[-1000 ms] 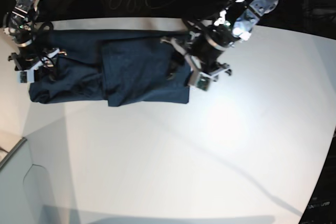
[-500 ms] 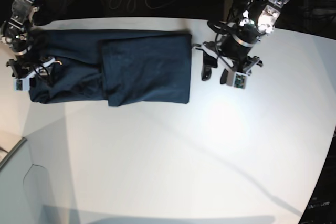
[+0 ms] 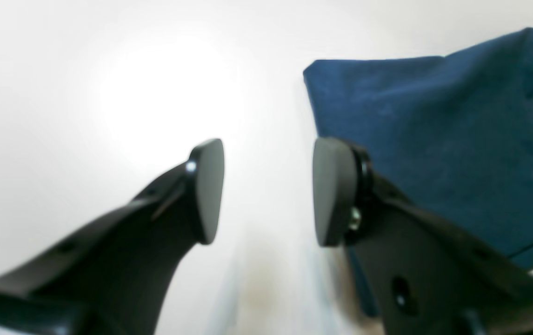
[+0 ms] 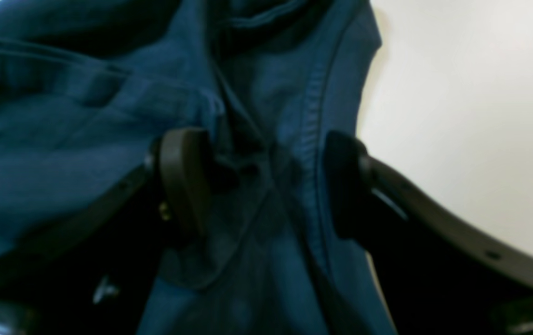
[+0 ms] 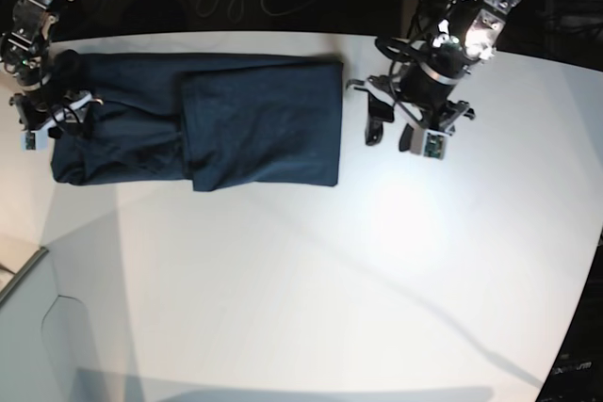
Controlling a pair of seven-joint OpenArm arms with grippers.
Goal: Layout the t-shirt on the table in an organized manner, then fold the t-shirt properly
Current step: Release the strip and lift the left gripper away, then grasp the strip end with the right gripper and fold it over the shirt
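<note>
Right claw [image 4: 266,186] sitting wide open astride a rumpled seam of the shirt [image 5: 198,120], pads not pinching; shirt end under it too dark and blurred to identify. Left claw [image 3: 269,190] hanging partly open over bare table [image 5: 311,270], gripping nothing, just beside the shirt's straight edge. Shirt lying folded into a strip along the table's far side.

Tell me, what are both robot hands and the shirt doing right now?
Left hand open, over bare table beside t-shirt. Right hand open, straddling its bunched end. Nothing in the way.
</note>
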